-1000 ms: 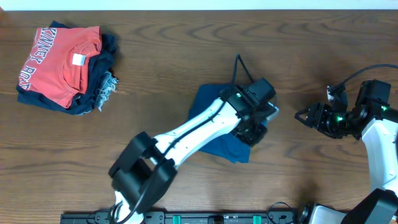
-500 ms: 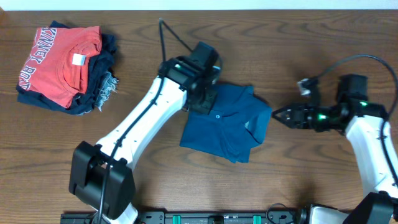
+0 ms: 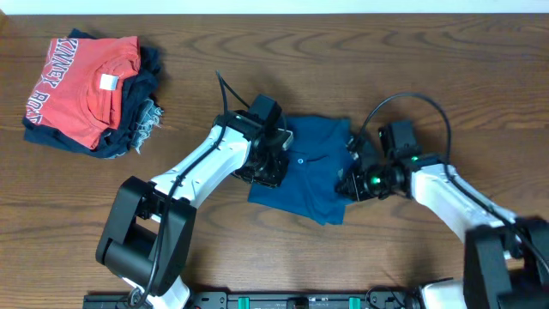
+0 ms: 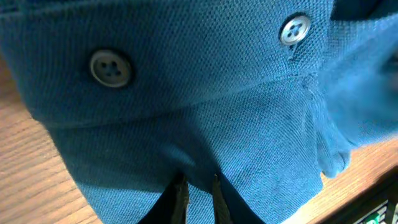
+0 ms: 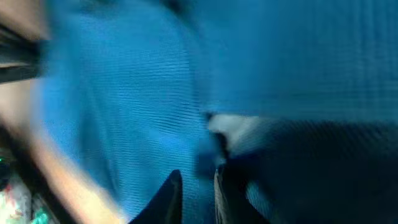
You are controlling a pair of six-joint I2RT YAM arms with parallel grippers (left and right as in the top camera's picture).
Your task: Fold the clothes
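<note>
The clothes (image 3: 313, 176) are one deep-blue buttoned garment lying folded in the middle of the table. My left gripper (image 3: 273, 163) hovers over its left edge. In the left wrist view that gripper (image 4: 198, 183) shows only a narrow slit between its jaws. Its tips hover above the blue fabric (image 4: 217, 112) below two buttons, and a pinch cannot be made out. My right gripper (image 3: 352, 182) is at the garment's right edge. In the blurred right wrist view its jaws (image 5: 198, 177) stand close together with blue fabric (image 5: 124, 93) between them.
A folded red T-shirt (image 3: 81, 86) with white lettering lies on a dark frayed denim piece (image 3: 146, 120) at the table's far left. Bare wooden table (image 3: 429, 77) surrounds the garment. Cables loop above both wrists.
The left arm swung from the garment's right side, across its top, down to its left edge. The right arm came in from the far right onto the garment's right edge, its jaws narrowing.
</note>
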